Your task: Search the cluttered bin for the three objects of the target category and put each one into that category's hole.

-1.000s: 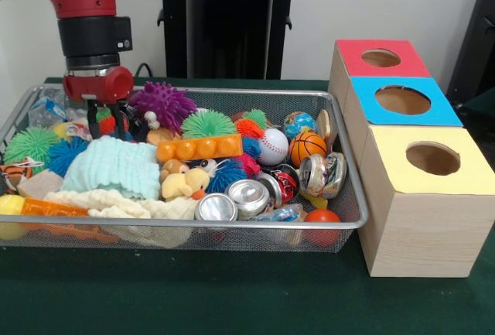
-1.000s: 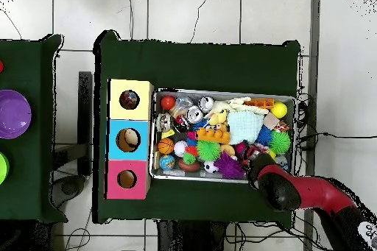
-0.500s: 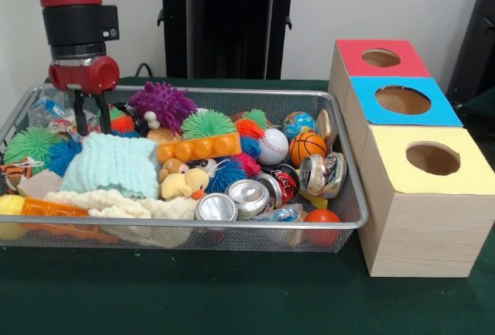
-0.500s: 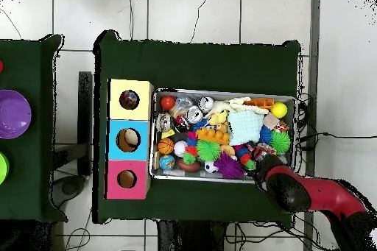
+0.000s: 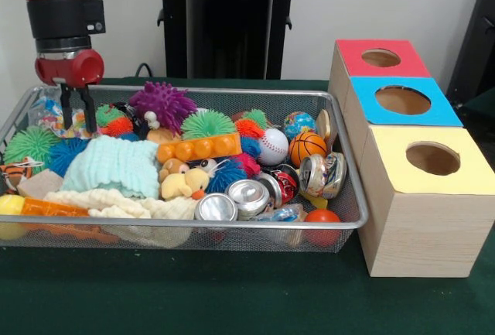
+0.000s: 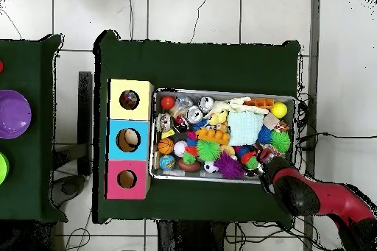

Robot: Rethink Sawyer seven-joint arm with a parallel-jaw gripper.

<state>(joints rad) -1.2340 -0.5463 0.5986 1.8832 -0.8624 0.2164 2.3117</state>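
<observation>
A wire bin (image 5: 340,166) holds a heap of toys: spiky balls such as the purple one (image 5: 162,103) and a green one (image 5: 207,124), a baseball (image 5: 272,146), a basketball (image 5: 307,147), a globe ball (image 5: 298,123), an orange ball (image 5: 322,219), cans (image 5: 249,196), a plush duck (image 5: 184,184) and a mint cloth (image 5: 112,166). My gripper (image 5: 77,122) hangs open and holds nothing. It is over the bin's far left corner, just above a plastic bag (image 5: 46,111). In the overhead view the gripper (image 6: 266,161) is at the bin's lower right corner.
Right of the bin stand three wooden boxes, each with a round hole on top: red top (image 5: 352,55) farthest, blue top (image 5: 370,101) in the middle, yellow top (image 5: 464,166) nearest. A black stand (image 5: 224,25) rises behind the bin.
My gripper has risen a little and moved left in the front view, from beside the purple spiky ball to the bin's far left corner. The toys have not moved.
</observation>
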